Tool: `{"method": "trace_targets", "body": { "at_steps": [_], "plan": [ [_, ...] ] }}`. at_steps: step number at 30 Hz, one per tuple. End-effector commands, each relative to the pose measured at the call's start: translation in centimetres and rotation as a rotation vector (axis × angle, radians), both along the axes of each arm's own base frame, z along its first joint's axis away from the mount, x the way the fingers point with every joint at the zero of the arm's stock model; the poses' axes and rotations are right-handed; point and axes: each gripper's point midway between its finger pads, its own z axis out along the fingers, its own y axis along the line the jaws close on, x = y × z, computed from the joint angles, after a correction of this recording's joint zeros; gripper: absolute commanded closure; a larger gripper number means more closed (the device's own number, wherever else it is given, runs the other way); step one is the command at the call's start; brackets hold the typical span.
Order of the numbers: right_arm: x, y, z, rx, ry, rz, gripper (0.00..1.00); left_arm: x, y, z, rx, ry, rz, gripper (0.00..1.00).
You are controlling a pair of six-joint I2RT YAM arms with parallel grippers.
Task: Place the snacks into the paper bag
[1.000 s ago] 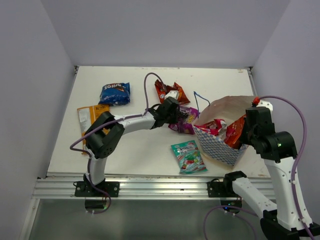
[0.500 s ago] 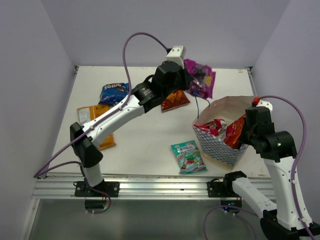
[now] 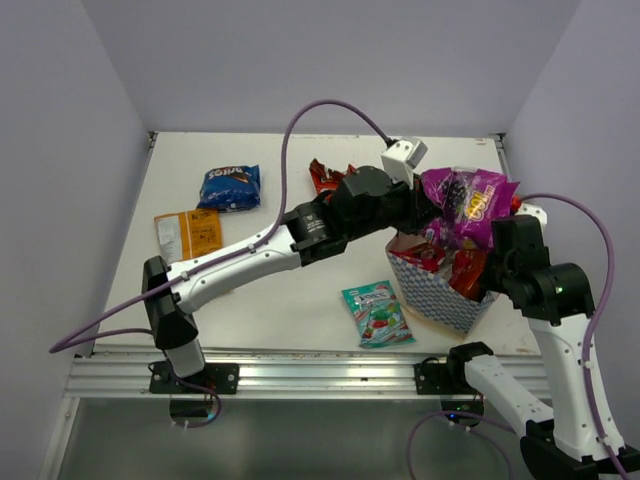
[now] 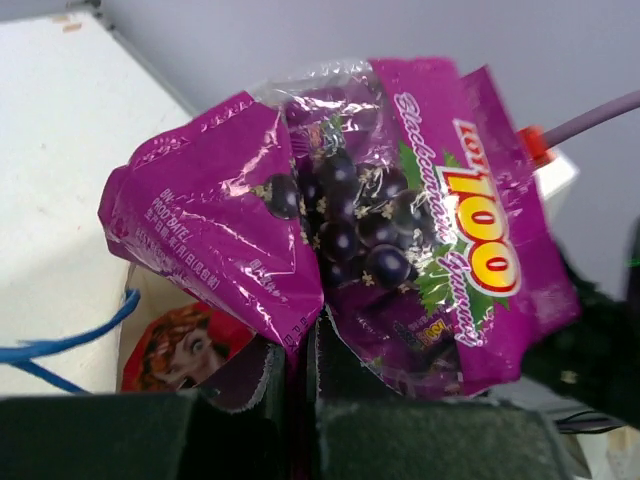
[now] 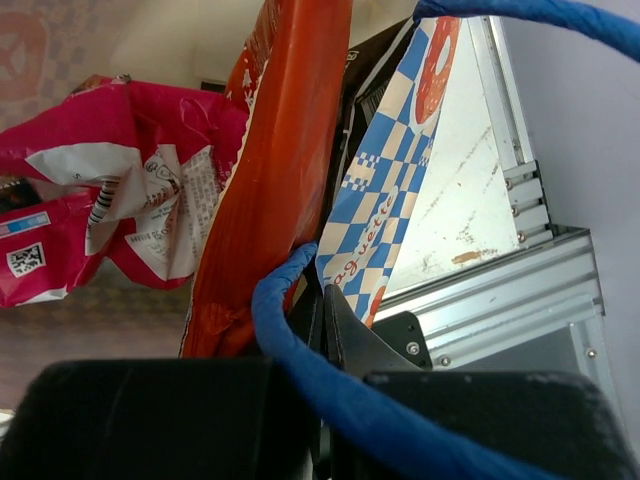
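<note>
My left pincer (image 4: pixel 302 345) pinches the purple packet (image 4: pixel 400 240) by one crinkly edge. It's light, floppy, slippery foil. Meanwhile my right pincer (image 5: pixel 325 300) clamps the paper bag (image 5: pixel 392 228) rim.

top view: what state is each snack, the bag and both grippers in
paper bag, standing open, red packets inside
purple packet, crumpled, held in the air over the paper bag's mouth
left gripper, shut on purple packet
right gripper, shut on paper bag's wall
teal packet, flat on table, outside the bag
blue packet, flat on table
orange-and-cream packet, flat on table
far red packet, on table, partly hidden by left arm
</note>
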Motion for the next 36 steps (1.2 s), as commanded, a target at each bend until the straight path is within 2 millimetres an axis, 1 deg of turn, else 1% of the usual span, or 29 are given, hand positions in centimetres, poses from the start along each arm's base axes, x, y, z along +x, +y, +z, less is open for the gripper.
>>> {"method": "trace_targets", "body": {
  "at_steps": [1, 2, 5, 6, 9, 13, 14, 15, 16, 17, 18, 19, 20, 21, 22, 23, 24, 25, 26, 27, 28, 29, 30, 31, 32, 33, 34, 35, 36],
  "plan": [
    [0.3, 0.7, 0.7, 0.039, -0.040, 0.021, 1.00, -1.4, -1.4, -2.2, 0.017, 0.007, -0.058, 1.00],
    [0.2, 0.7, 0.8, 0.040, -0.046, 0.019, 1.00, -1.7, -1.6, -3.2, 0.040, 0.010, -0.068, 1.00],
    [0.0, 0.7, 0.9, 0.040, -0.045, 0.020, 1.00, -2.0, -2.1, -5.2, 0.090, 0.004, -0.080, 1.00],
    [0.0, 0.7, 1.0, 0.044, -0.048, 0.020, 1.00, -2.3, -2.4, -5.6, 0.099, 0.006, -0.089, 1.00],
    [0.0, 0.8, 1.2, 0.051, -0.055, 0.019, 1.00, -2.2, -2.8, -7.4, 0.155, 0.003, -0.076, 1.00],
    [-0.3, 0.9, 1.2, 0.057, -0.053, 0.021, 1.00, -3.0, -3.4, -8.2, 0.161, -0.004, -0.121, 1.00],
    [-0.2, 0.8, 1.2, 0.058, -0.055, 0.018, 1.00, -3.2, -3.5, -8.1, 0.156, -0.008, -0.134, 0.95],
    [-0.3, 0.8, 1.2, 0.059, -0.056, 0.017, 1.00, -3.4, -3.8, -8.1, 0.153, -0.014, -0.153, 0.78],
    [-0.3, 0.9, 1.2, 0.060, -0.054, 0.017, 1.00, -3.6, -4.0, -8.0, 0.149, -0.021, -0.161, 0.63],
    [-0.4, 0.9, 1.2, 0.062, -0.052, 0.019, 1.00, -3.8, -4.3, -7.7, 0.141, -0.030, -0.168, 0.44],
    [-0.3, 0.9, 1.2, 0.066, -0.054, 0.018, 1.00, -3.9, -4.4, -7.5, 0.139, -0.037, -0.167, 0.17],
    [-0.4, 0.9, 1.2, 0.066, -0.054, 0.018, 1.00, -3.8, -4.4, -7.1, 0.135, -0.047, -0.161, 0.01],
    [-0.5, 0.9, 1.2, 0.066, -0.053, 0.017, 1.00, -4.2, -4.4, -5.8, 0.118, -0.065, -0.158, 0.00],
    [-0.5, 0.9, 1.2, 0.066, -0.052, 0.015, 1.00, -4.0, -3.8, -4.4, 0.106, -0.098, -0.122, 0.00],
    [-0.6, 0.9, 1.2, 0.067, -0.055, 0.015, 1.00, -4.4, -3.4, -3.3, 0.090, -0.122, -0.097, 0.00],
    [-0.7, 0.9, 1.2, 0.068, -0.055, 0.014, 1.00, -4.4, -2.7, -2.1, 0.070, -0.146, -0.061, 0.00],
    [-0.8, 0.8, 1.2, 0.066, -0.058, 0.013, 1.00, -3.9, -0.2, 1.2, 0.021, -0.195, 0.038, 0.00],
    [-0.8, 0.8, 1.2, 0.065, -0.056, 0.012, 1.00, -3.8, 1.2, 2.2, -0.001, -0.208, 0.100, 0.00],
    [-0.8, 0.8, 1.2, 0.064, -0.057, 0.011, 1.00, -4.0, 2.5, 1.0, 0.019, -0.200, 0.162, 0.00],
    [-0.9, 0.7, 1.2, 0.062, -0.056, 0.008, 1.00, -2.4, 6.7, 2.6, -0.028, -0.148, 0.367, 0.00],
    [-0.9, 0.7, 1.2, 0.063, -0.057, 0.010, 1.00, -1.7, 9.4, -1.1, 0.073, -0.101, 0.474, 0.00],
    [-0.8, 0.8, 1.2, 0.064, -0.058, 0.011, 1.00, -1.2, 12.0, -2.4, 0.093, -0.059, 0.581, 0.00],
    [-0.9, 0.7, 1.3, 0.062, -0.060, 0.009, 1.00, -0.5, 16.0, -2.3, 0.025, 0.005, 0.752, 0.00],
    [-0.8, 0.7, 1.3, 0.062, -0.061, 0.011, 1.00, -0.7, 18.7, -6.5, 0.162, 0.004, 0.807, 0.00],
    [-0.8, 0.7, 1.4, 0.061, -0.062, 0.011, 1.00, -0.9, 21.1, -7.2, 0.167, 0.018, 0.858, 0.00],
    [-0.9, 0.6, 1.4, 0.056, -0.061, 0.015, 1.00, -1.4, 21.7, -9.0, 0.146, 0.090, 0.873, 0.00],
    [-0.8, 0.6, 1.4, 0.054, -0.059, 0.014, 1.00, -1.8, 23.0, -12.6, 0.256, 0.112, 0.861, 0.00],
    [-0.8, 0.6, 1.4, 0.052, -0.057, 0.016, 1.00, -2.8, 22.3, -14.8, 0.299, 0.188, 0.765, 0.00],
    [-0.8, 0.6, 1.3, 0.050, -0.051, 0.019, 1.00, -3.1, 22.2, -16.6, 0.338, 0.220, 0.719, 0.00]
  ]
}}
